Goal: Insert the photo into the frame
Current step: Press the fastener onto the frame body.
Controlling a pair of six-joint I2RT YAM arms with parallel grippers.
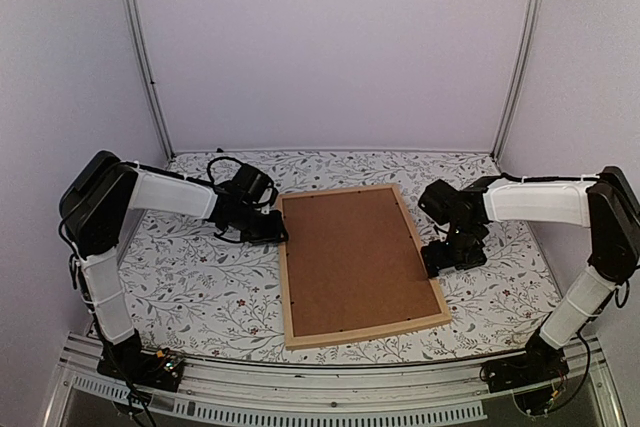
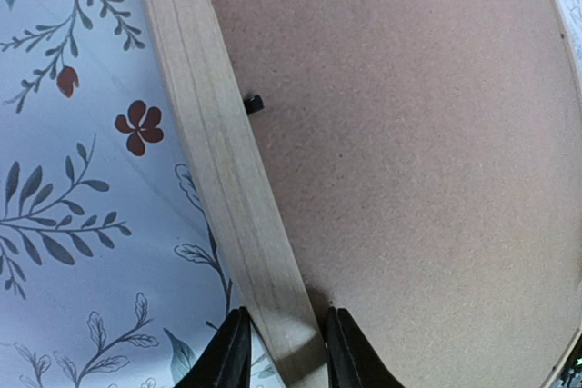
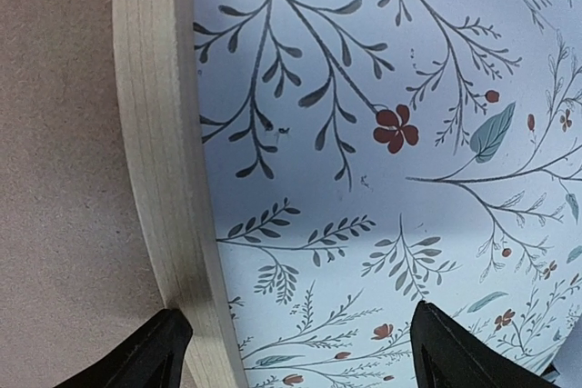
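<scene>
The frame [image 1: 365, 332] of light wood lies flat in the middle of the table, back side up, with a brown backing board [image 1: 355, 257] filling it. The photo is hidden. My left gripper [image 1: 265, 229] sits at the frame's far left corner. In the left wrist view its two fingers straddle the wooden rail [image 2: 218, 161], and the left gripper [image 2: 285, 333] is part open around it. My right gripper [image 1: 440, 259] is at the frame's right rail [image 3: 159, 134]. The right gripper [image 3: 296, 315] stands wide open, one finger [image 3: 145, 356] over the board's edge, the other over the cloth.
A floral tablecloth [image 1: 200, 287] covers the table. A small black tab [image 2: 254, 104] pokes from the rail over the backing board [image 2: 409, 161]. Pale walls and metal posts [image 1: 145, 57] close in the back and sides. A metal rail [image 1: 330, 402] runs along the near edge.
</scene>
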